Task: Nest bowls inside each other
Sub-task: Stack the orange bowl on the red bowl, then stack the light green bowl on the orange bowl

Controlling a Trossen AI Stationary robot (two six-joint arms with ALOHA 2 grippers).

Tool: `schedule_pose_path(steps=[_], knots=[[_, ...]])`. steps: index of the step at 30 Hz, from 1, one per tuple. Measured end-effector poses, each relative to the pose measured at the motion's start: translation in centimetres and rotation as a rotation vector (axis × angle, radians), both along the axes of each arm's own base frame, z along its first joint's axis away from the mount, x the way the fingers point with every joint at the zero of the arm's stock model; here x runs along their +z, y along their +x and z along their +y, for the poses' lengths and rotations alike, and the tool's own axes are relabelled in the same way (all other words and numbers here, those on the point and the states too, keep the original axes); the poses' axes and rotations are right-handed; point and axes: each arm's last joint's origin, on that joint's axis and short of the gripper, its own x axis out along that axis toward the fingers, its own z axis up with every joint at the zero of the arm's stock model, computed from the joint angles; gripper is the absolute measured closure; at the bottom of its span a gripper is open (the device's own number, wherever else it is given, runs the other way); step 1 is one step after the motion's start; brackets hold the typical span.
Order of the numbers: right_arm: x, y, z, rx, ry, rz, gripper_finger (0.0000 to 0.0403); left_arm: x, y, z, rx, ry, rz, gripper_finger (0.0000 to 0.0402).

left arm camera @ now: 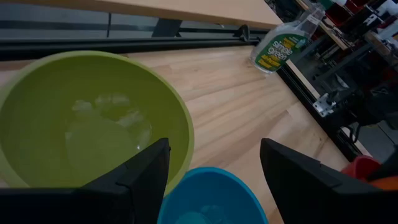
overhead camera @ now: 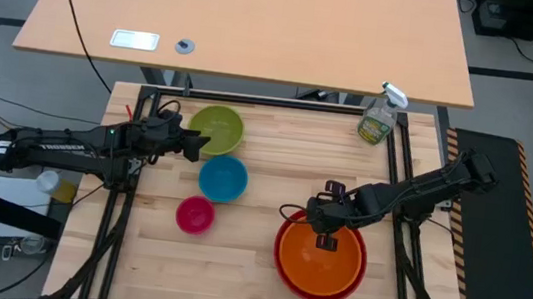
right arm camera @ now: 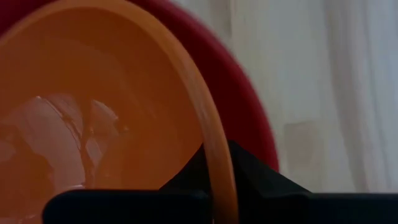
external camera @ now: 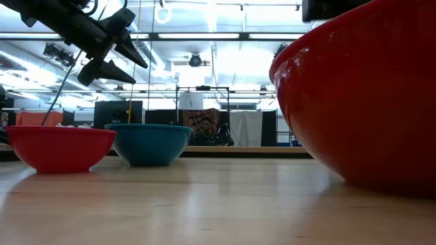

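Note:
The orange bowl [overhead camera: 319,261] lies inside the red bowl [overhead camera: 285,272] at the table's near right. My right gripper [overhead camera: 327,237] is shut on the orange bowl's rim. The lime green bowl [overhead camera: 216,130], the blue bowl [overhead camera: 223,178] and the pink bowl [overhead camera: 195,214] each stand apart on their bases at the table's left middle. My left gripper [overhead camera: 199,145] hangs open in the air [external camera: 112,51], above the near left rim of the green bowl [left arm camera: 93,118], and touches nothing. My right gripper pinches the orange bowl's rim [right arm camera: 214,143] at its far side, with one finger inside the bowl [right arm camera: 186,171] and one outside [right arm camera: 258,171]. The fingers come steeply from above. The orange bowl sits level within the red bowl's rim [right arm camera: 249,106].
A clear spray bottle [overhead camera: 381,117] stands at the table's far right corner. Bare wood lies between the blue bowl and the red bowl. A black frame rail [left arm camera: 186,34] runs along the far edge. A second tabletop [overhead camera: 251,17] lies beyond.

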Motion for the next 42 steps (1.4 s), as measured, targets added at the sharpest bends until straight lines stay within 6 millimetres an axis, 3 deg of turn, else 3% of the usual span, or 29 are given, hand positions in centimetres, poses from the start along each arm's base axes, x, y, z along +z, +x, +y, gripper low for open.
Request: schedule_pose_path(steps=[8,14,21,27,31,37,42], knots=[[-2.2,-0.2,-0.1,0.005,0.026,-0.008,0.0359,0.0,0.0,0.0,-0.011,-0.01,-0.005,0.0147],[-2.3,-0.4,-0.1,0.015,0.044,0.008,0.0309,0.0,0.0,0.0,-0.01,-0.01,-0.01,0.0147],[0.3,-0.5,-0.4,0.016,0.084,0.066,0.0238,0.0,0.0,0.0,0.002,-0.031,-0.022,0.0147],[3.6,-0.8,-1.4,0.001,0.063,0.052,0.0212,0.0,0.0,0.0,0.004,-0.033,-0.015,0.0147],[3.7,-1.8,-1.9,-0.013,0.031,0.101,0.0211,-0.1,0.0,0.0,0.003,-0.031,-0.01,0.0147],[3.1,-2.6,-0.3,0.112,-0.011,0.103,0.0212,-0.4,-0.2,0.0,0.005,-0.042,0.033,0.0147],[3.4,-3.1,-1.1,0.023,0.01,0.034,0.0213,-1.7,-1.2,0.0,0.145,-0.261,0.068,0.0148]])
